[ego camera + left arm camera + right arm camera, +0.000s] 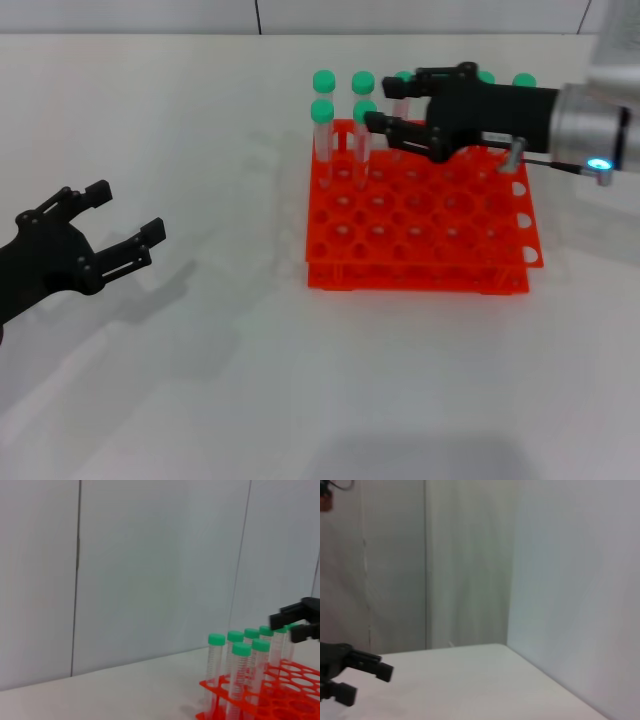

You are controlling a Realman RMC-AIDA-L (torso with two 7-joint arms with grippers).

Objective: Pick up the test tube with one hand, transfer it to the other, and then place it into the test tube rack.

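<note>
Right gripper (388, 108) is hovering w/ fingers part open above the green-capped test tubes (400, 110) in the orange rack, near the tabletop's (230, 380) far edge. Left gripper (125, 225) is sitting open by the left edge, w/ bare tabletop btwn them.

rack (420, 225): glossy orange plastic | tubes (322, 130): clear plastic, matt green caps | bench (230, 380): smooth matt white | right gripper (385, 108): matt black, brushed-metal wrist

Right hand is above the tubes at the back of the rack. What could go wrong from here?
1. The right hand, part open, reaches above tightly packed green-capped test tubes; a finger could knock one.
2. Lifting off-vertical might drag the orange test tube rack.
3. The left hand waits far off, so the transfer needs a long carry.
</note>
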